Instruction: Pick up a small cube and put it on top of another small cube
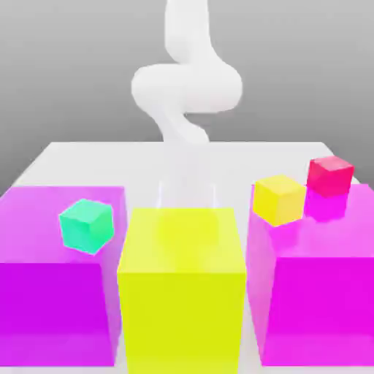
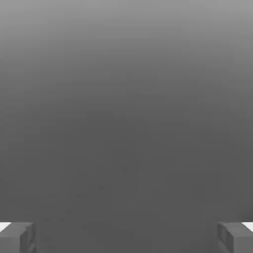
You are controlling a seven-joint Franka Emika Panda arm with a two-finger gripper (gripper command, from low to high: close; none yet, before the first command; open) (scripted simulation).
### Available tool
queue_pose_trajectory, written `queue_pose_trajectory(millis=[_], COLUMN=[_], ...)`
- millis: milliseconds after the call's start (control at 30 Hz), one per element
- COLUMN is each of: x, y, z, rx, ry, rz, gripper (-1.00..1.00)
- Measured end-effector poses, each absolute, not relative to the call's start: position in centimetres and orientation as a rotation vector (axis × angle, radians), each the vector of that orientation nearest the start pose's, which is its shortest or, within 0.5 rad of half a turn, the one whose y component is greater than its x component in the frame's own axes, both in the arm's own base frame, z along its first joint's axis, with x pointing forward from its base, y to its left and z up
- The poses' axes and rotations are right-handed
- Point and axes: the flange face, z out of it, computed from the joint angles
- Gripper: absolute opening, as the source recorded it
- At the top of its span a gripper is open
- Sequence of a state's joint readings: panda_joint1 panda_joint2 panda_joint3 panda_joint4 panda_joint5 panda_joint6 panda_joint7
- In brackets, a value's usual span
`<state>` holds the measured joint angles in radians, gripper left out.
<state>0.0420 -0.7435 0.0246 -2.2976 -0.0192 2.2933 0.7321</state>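
Note:
The sky-blue small cube is hidden or out of view. A yellow small cube (image 1: 278, 199) and a red small cube (image 1: 330, 175) sit on the exterior view's right, by the top of a large magenta block (image 1: 321, 292). A teal-green small cube (image 1: 86, 226) rests tilted at the left magenta block (image 1: 51, 292). The white arm (image 1: 186, 84) comes down at the back, and its base stands behind the large yellow block (image 1: 181, 292). In the hand view my gripper (image 2: 126, 238) is open, with grey fingertips (image 2: 20, 237) far apart, nothing between them and plain grey surface beyond.
Three large translucent blocks stand in a row across the front: magenta, yellow, magenta. Narrow gaps separate them. A white table (image 1: 66, 157) stretches behind them to a grey background.

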Motion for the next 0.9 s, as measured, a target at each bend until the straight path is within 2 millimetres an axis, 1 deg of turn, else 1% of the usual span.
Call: queue_pose_trajectory(millis=[100, 200, 300, 367, 433, 567, 633, 733, 767, 800, 900], x=[39.1, 40.7, 41.1, 40.7, 40.0, 37.3, 35.4, 32.0, 30.4, 28.4, 22.7], y=[7.6, 12.8, 18.0, 21.4, 24.7, 30.7, 33.3, 36.7, 37.9, 39.3, 42.2], z=[65.0, 60.6, 56.1, 53.1, 50.1, 44.0, 40.9, 36.5, 35.0, 33.5, 28.8], rx=[-2.779, -2.937, -3.037, -3.069, -3.073, -2.993, -2.91, -2.732, -2.651, -2.552, -2.215], ry=[0.564, 0.201, -0.188, -0.457, -0.731, -1.28, -1.549, -1.934, -2.066, -2.206, -2.586], rz=[-0.926, -0.851, -0.767, -0.705, -0.639, -0.497, -0.421, -0.301, -0.261, -0.222, -0.09], gripper=[0.0, 0.0, 0.0, 0.0, 0.0, 0.0, 0.0, 0.0, 0.0, 0.0, 0.0])
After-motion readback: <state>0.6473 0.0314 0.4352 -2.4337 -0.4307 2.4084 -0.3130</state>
